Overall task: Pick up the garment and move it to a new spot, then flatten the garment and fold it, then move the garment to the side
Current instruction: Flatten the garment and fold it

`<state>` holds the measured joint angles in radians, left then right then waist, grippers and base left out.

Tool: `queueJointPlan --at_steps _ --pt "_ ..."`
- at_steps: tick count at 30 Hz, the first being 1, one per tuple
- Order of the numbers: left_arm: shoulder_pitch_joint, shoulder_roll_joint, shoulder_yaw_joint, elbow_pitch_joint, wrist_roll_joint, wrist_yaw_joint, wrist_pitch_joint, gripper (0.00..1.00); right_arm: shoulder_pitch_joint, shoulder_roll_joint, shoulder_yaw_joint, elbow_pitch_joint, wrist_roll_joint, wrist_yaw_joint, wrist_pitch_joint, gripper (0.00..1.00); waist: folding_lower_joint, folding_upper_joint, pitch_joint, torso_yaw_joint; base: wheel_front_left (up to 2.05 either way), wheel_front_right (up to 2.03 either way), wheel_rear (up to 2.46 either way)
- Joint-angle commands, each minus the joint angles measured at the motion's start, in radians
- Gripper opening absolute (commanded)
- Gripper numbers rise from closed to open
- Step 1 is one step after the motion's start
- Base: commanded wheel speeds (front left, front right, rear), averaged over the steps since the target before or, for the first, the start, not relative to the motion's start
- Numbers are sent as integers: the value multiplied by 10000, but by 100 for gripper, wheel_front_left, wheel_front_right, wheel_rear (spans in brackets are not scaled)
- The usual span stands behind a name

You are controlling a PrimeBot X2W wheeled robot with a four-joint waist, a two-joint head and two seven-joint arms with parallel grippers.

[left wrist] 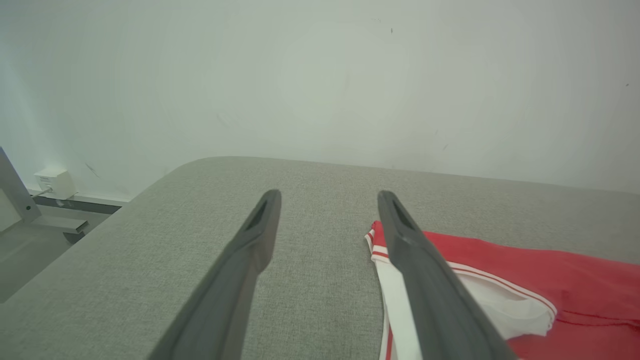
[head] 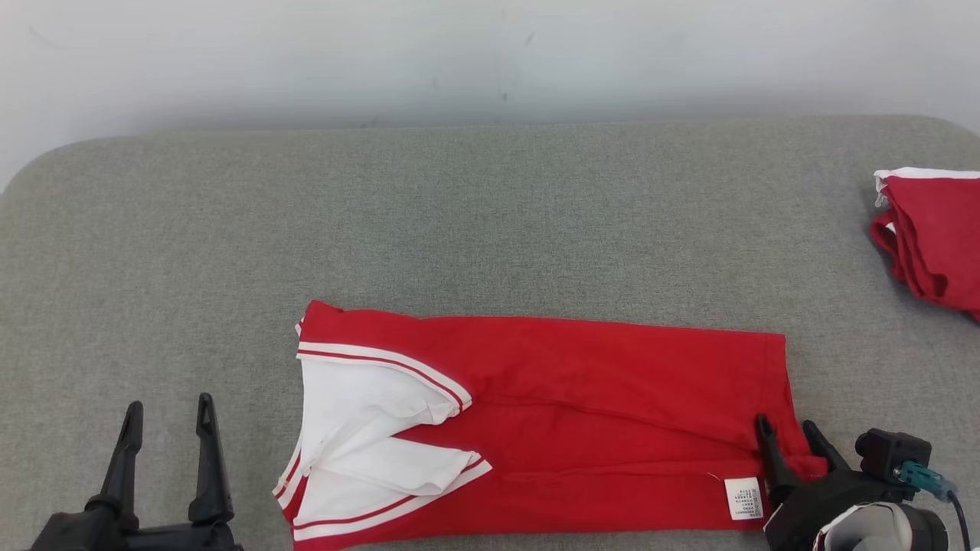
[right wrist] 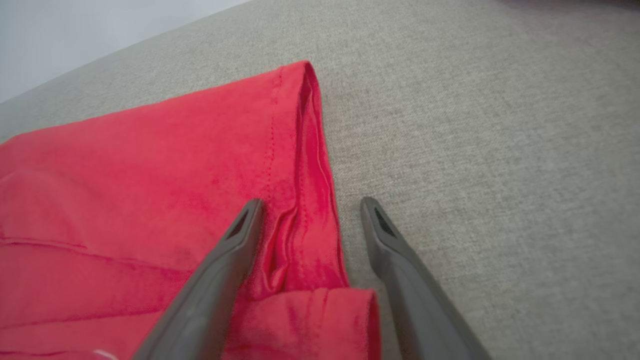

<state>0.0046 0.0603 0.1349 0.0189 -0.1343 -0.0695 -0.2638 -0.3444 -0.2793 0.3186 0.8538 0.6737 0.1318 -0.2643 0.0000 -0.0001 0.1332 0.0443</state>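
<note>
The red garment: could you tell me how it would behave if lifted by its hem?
The red garment probably droops limply: its hem wrinkles by the right gripper. Its folded layers would likely slip apart. Pushed, it may bunch on the cloth-covered table.

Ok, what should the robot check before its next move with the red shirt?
1. Left claw open: ok.
2. Right claw open: ok.
3. Right claw astride the red shirt at its hem: ok.
4. Left claw at the sleeve end: not ok, it is over bare table beside the shirt.
5. Shirt lying flat: not ok, creased near the hem.
6. Other red pile apart from the shirt: ok.
</note>
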Motion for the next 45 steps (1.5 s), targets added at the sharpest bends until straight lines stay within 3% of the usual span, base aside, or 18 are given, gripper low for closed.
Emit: queueJointPlan --at_steps 1,2,3,4,10,21,27,36,45 --pt "-38 -31 33 30 69 8 -1 100 98 156 106 146 64 -28 116 100 0 1 -7 0 0 0 0" --pt "-37 -48 43 67 77 -13 -1 100 86 225 202 321 138 -28 189 47 0 1 -23 4 0 0 0" --pt "-38 -56 50 91 105 -38 -1 100 78 311 341 436 208 -28 245 16 0 1 -46 11 0 0 0" --pt "-28 -61 41 124 141 -58 -1 100 71 379 458 519 278 -25 253 0 0 1 -74 19 0 0 0" --pt "127 -79 -25 234 456 -62 -1 100 -123 54 585 735 680 -31 94 0 0 1 -310 -72 0 0 0" --pt "356 -94 139 156 650 -161 -1 100 -419 -1980 -244 742 1005 -31 -5 0 0 1 -752 -317 0 0 0" --pt "469 -99 218 121 648 -119 -1 100 -561 -2409 -298 522 1077 -29 -9 0 0 1 -854 -465 0 0 0" --pt "537 -99 172 186 457 -15 -1 100 -535 -1471 581 -1037 542 -29 6 0 0 1 -925 -671 0 0 0" --pt "299 -98 5 293 435 -12 -1 100 -218 -458 1452 -2610 298 -28 142 0 0 1 -867 -463 0 0 0"
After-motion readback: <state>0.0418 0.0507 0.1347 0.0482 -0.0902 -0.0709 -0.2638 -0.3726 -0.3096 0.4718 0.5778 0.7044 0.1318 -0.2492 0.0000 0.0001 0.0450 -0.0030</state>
